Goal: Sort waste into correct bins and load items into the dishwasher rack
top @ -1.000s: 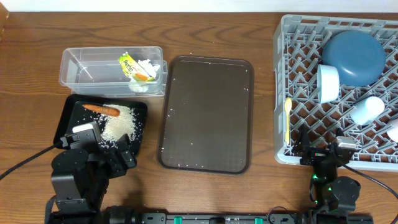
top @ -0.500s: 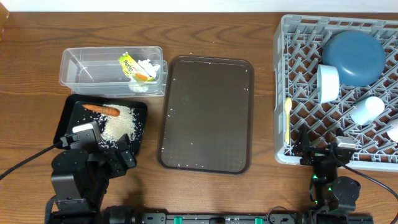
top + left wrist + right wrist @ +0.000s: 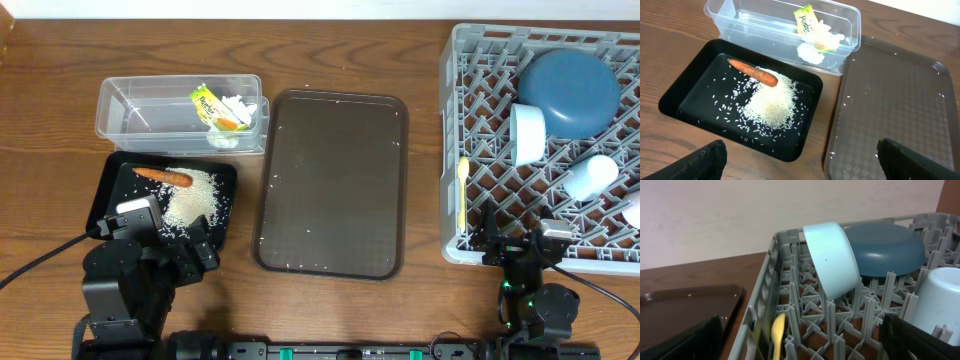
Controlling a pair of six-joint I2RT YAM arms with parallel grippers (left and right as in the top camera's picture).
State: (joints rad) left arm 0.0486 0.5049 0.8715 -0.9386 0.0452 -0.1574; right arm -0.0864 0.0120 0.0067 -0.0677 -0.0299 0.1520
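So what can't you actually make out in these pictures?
- Spoon: right wrist view, lower end cut off by the bottom edge.
- Light blue cup: right wrist view, cut off by the right edge.
- Tissue bits: left wrist view, partly under the wrapper, inside the clear tub.

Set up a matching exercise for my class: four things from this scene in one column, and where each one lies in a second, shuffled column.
Things:
1 carrot
2 snack wrapper
3 spoon
4 brown serving tray

Places:
A in the grey rack
B in the clear tub
C straight on the table
D in the black tray

Pairs: 1-D, 2-B, 3-A, 4-C
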